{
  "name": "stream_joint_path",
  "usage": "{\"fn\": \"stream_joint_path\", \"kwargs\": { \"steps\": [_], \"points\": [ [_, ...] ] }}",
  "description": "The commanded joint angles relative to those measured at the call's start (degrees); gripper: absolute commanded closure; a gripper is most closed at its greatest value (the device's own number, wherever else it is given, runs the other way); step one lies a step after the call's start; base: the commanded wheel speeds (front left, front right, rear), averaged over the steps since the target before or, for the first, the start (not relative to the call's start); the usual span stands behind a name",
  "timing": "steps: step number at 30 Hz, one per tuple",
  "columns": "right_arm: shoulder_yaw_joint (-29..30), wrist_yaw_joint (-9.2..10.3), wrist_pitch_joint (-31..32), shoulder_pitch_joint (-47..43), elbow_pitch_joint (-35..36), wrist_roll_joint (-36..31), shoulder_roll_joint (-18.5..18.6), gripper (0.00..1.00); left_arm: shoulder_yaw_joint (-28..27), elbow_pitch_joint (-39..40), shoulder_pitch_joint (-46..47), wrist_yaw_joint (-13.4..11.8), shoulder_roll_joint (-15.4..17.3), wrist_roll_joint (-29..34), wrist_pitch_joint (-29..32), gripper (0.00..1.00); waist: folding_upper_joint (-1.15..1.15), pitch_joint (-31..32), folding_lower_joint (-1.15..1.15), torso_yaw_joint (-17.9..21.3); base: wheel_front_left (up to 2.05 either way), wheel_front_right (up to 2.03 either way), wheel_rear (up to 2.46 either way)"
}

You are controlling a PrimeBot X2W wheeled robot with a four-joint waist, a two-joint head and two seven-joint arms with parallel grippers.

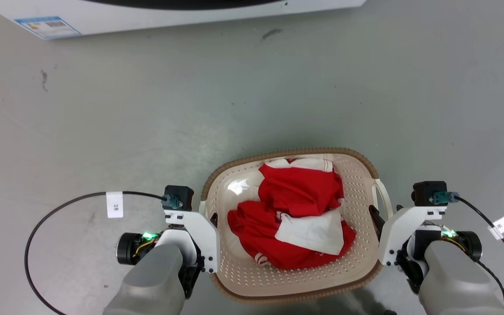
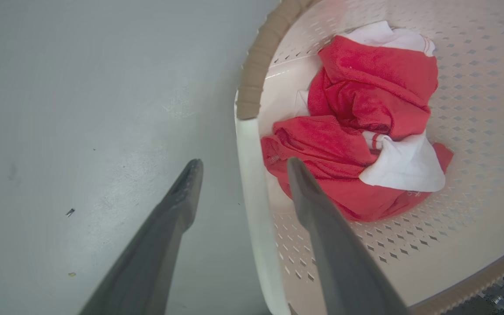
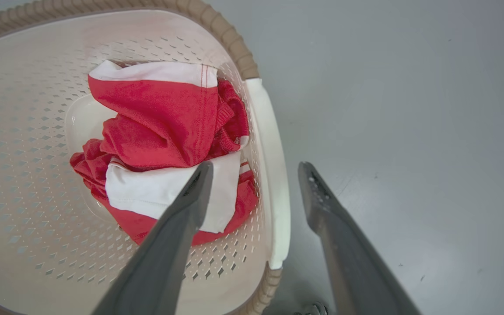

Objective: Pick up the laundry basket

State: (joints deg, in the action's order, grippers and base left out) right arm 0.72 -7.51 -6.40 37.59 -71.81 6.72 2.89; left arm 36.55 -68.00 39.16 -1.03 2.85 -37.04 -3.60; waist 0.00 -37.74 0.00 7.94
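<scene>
Head view: the laundry basket [image 1: 287, 153] sits on the grey floor [image 1: 147, 109] with red and white clothes [image 1: 300, 205] inside. The left gripper [image 1: 211, 218] is at one side of it and the right gripper [image 1: 375, 216] at the other.

Left wrist view: the fingers [image 2: 182, 197] stand apart, astride the left handle [image 2: 258, 227], and hold nothing.

Right wrist view: likewise spread, one finger inside and one outside the right handle [image 3: 269, 131].

The reach looks done. Closing on both handles and lifting are left.
</scene>
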Motion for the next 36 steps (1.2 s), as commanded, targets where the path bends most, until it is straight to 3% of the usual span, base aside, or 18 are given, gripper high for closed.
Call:
{"fn": "stream_joint_path", "kwargs": {
  "steps": [1, 16, 17, 18, 19, 20, 21, 36],
  "points": [
    [-0.32, 0.04, 0.25, 0.85, -0.28, 0.50, -0.04, 0.00, 0.16, -0.35, 0.89, -0.19, 0.04, -0.18, 0.26, 0.00, 0.00, -1.02, 0.00, 0.31, 0.00, 0.00, 0.00],
    [-9.88, 0.03, 4.16, 4.84, -1.87, 10.15, -0.05, 0.00, 3.00, -3.31, 6.08, -0.11, 0.06, -2.88, 3.32, 0.00, 0.00, -7.86, 0.00, 0.67, 0.00, 0.00, 0.00],
    [-10.36, 0.03, 4.55, 4.88, -1.89, 10.60, -0.05, 0.00, 3.12, -3.25, 6.16, -0.16, 0.07, -3.20, 3.45, 0.14, 0.00, -8.04, 0.00, 0.70, 0.00, 0.00, 0.00],
    [-10.78, 0.03, 5.06, 4.87, -1.90, 11.41, -0.05, 0.00, 3.32, -3.07, 6.28, -0.15, 0.07, -3.34, 3.38, 0.80, 0.00, -8.21, 0.00, 0.71, 0.00, 0.00, 0.00],
    [-11.34, 0.03, 5.56, 4.82, -1.92, 12.19, -0.05, 0.61, 3.50, -2.92, 6.35, -0.02, 0.06, -3.69, 3.42, 1.00, 0.00, -8.37, 0.00, 0.68, 0.00, 0.00, 0.00],
    [-12.01, 0.03, 6.06, 4.79, -1.94, 12.91, -0.08, 0.93, 3.67, -2.84, 6.36, -0.01, 0.06, -3.85, 3.68, 1.00, 0.00, -8.52, 0.00, 0.66, 0.00, 0.00, 0.00],
    [-12.60, 0.03, 6.70, 4.74, -1.94, 14.12, -0.08, 1.00, 3.91, -2.78, 6.48, -0.01, 0.07, -4.03, 3.74, 1.00, 0.00, -8.68, 0.00, 0.62, 0.00, 0.00, 0.00],
    [-19.99, 0.02, 7.75, 5.33, -1.81, 22.95, -0.34, 1.00, 6.24, -2.61, 6.05, 0.80, -0.48, -8.03, 5.48, 1.00, 0.00, -7.09, 0.00, 0.62, 0.00, 0.00, 0.00]
  ]
}}
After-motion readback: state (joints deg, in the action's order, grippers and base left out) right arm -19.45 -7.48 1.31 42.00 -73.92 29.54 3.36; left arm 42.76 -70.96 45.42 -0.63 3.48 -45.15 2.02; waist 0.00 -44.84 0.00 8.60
